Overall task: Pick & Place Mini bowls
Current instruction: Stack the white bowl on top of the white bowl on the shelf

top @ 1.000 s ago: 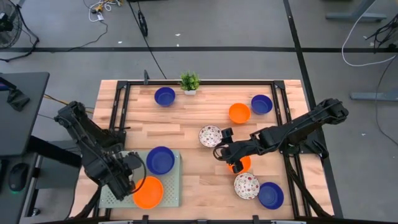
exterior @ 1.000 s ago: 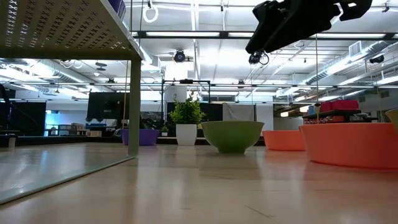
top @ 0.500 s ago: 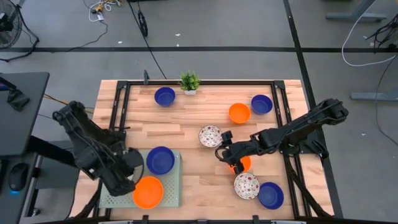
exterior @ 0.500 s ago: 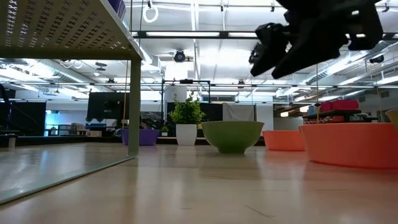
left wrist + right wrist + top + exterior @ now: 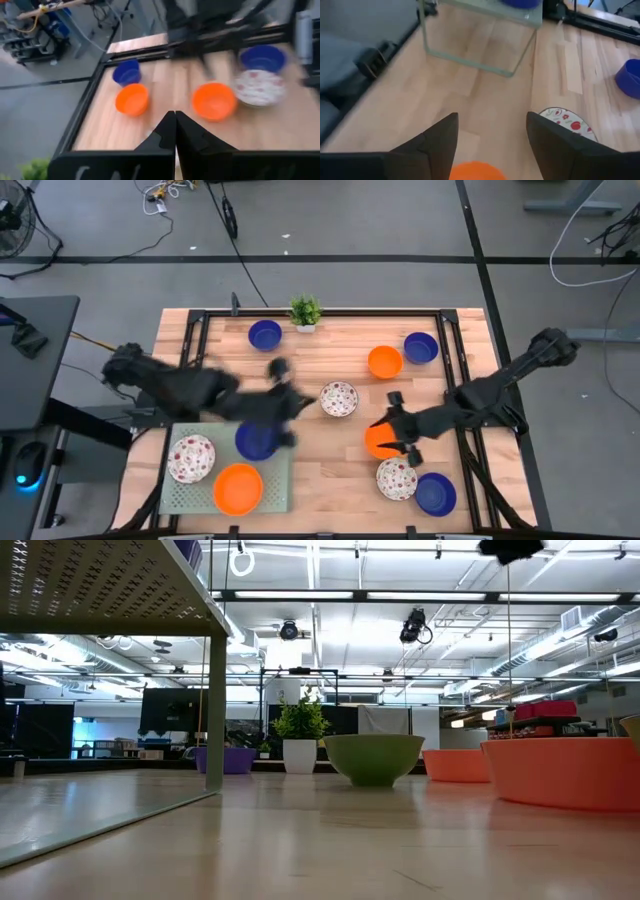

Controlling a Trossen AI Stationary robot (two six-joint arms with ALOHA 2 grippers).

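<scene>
The pale green tray (image 5: 278,478) at the near left holds a speckled bowl (image 5: 190,458), a blue bowl (image 5: 255,442) and an orange bowl (image 5: 238,488). More mini bowls rest on the table: speckled (image 5: 339,398), orange (image 5: 385,362), blue (image 5: 420,347), blue (image 5: 265,335), orange (image 5: 380,442), speckled (image 5: 396,478) and blue (image 5: 435,493). My left gripper (image 5: 290,402) is blurred, between the tray and the middle speckled bowl; it is shut and empty (image 5: 175,131). My right gripper (image 5: 400,425) is open and empty (image 5: 492,132) over the orange bowl (image 5: 477,171).
A small potted plant (image 5: 305,311) stands at the far edge. Black frame rails (image 5: 455,360) run along the table's sides. Bare wood (image 5: 320,470) lies between the tray and the near right bowls.
My left arm has swung from over the tray's near left part toward the table's middle, and a speckled bowl now shows on the tray where the arm had been. My right gripper has drawn back toward the table's right edge, over the orange bowl.
</scene>
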